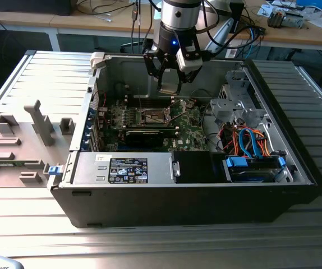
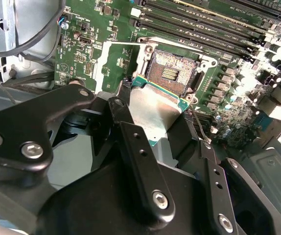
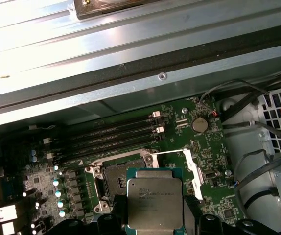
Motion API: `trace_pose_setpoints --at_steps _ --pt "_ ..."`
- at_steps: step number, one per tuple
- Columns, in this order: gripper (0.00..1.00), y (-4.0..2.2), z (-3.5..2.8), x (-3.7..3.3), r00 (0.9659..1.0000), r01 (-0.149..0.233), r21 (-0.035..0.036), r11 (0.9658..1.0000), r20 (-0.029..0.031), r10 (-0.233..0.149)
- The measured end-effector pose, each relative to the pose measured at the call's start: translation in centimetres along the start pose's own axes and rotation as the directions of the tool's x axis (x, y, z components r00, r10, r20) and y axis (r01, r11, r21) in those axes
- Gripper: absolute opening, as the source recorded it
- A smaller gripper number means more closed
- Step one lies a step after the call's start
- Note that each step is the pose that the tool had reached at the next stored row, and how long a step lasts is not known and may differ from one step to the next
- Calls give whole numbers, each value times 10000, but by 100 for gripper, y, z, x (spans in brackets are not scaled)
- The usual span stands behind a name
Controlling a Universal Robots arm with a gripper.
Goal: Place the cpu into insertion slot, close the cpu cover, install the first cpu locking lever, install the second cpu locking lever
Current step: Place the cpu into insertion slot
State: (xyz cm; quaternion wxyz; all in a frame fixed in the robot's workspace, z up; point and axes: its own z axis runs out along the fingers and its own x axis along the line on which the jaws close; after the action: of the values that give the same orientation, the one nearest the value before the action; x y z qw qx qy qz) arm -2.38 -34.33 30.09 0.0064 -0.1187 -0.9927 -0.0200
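**Exterior view.** The pincer [image 1: 169,84] is positioned inside the open computer case [image 1: 178,204], above the motherboard [image 1: 192,131] and towards the case's far wall.

**Second wrist view.** The cpu [image 2: 155,115] is clamped by two opposite edges between the fingers [image 2: 135,147]. It is held above the near edge of the insertion slot [image 2: 172,73] and is not seated. The cpu cover [image 2: 104,63] is swung open beside the slot.

**First wrist view.** The cpu [image 3: 155,200] is seen with its metal top upward, overlapping the edge of the insertion slot [image 3: 116,178]. The cpu cover [image 3: 193,171] is open.

**Handling.** The cpu is judged light, rigid and fragile, and its metal top smooth. It should be held by the edges only. The underside contacts and the slot pins are to be left untouched.
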Motion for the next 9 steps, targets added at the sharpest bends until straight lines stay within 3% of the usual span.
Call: trace_pose_setpoints --at_steps 9 --pt "54 0 0 -1 10000 -64 10 10000 5 64"
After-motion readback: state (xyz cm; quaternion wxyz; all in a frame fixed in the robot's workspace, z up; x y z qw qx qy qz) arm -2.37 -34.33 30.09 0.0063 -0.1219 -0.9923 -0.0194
